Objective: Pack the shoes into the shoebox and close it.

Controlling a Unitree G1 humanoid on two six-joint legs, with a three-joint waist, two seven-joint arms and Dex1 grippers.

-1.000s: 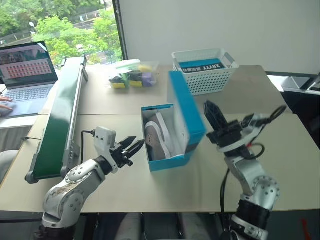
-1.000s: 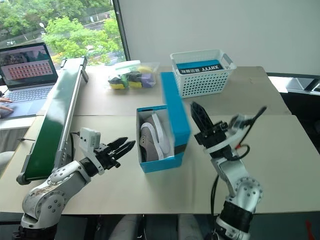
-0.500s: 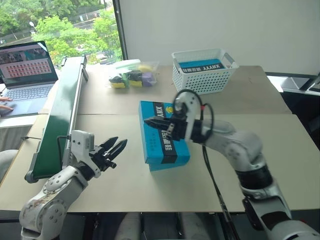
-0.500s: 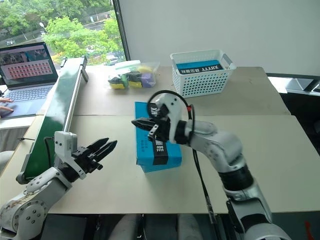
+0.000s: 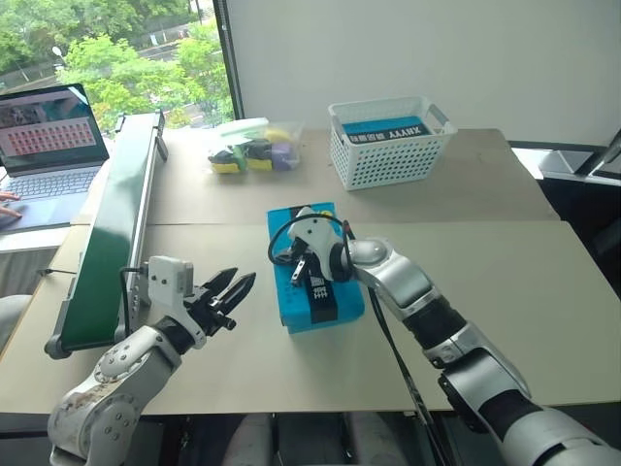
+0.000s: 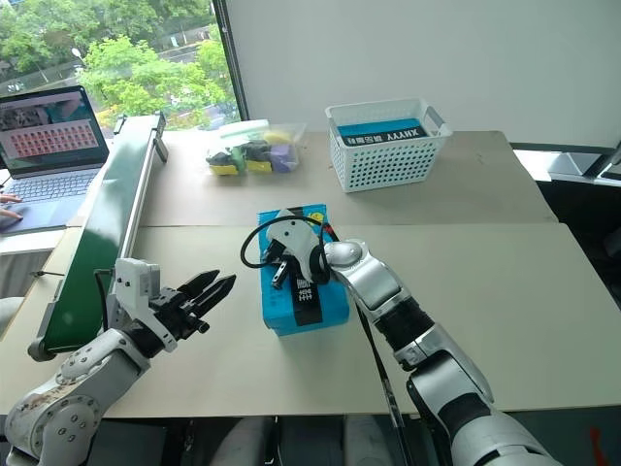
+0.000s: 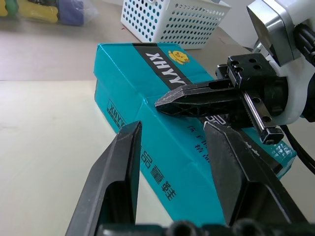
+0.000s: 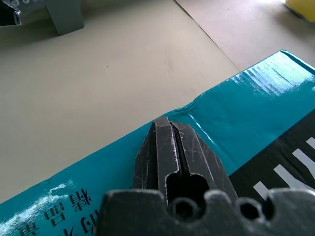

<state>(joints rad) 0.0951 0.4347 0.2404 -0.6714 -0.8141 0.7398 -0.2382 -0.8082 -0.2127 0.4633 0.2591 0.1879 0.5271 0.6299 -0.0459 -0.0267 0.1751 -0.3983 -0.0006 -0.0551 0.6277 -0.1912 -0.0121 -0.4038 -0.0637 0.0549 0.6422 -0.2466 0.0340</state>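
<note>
The blue shoebox lies closed on the table, its lid with the black label facing up. The shoes are hidden inside it. My right gripper is shut and lies flat on the lid near the box's left edge; the left wrist view shows its black fingers over the lid's long edge. In its own wrist view the joined fingertips rest against the blue cardboard. My left gripper hovers open to the left of the box, pointing at its side, with nothing between the fingers.
A white lattice basket stands behind the box, and a clear plastic bag of colourful items sits to its left. A long green conveyor runs along the table's left side. Beyond it a laptop stands open, with a person's hand beside it.
The lid stood upright and now lies shut. My right gripper swung over from the box's right side and came down onto the lid. My left gripper drew back a little from the box.
</note>
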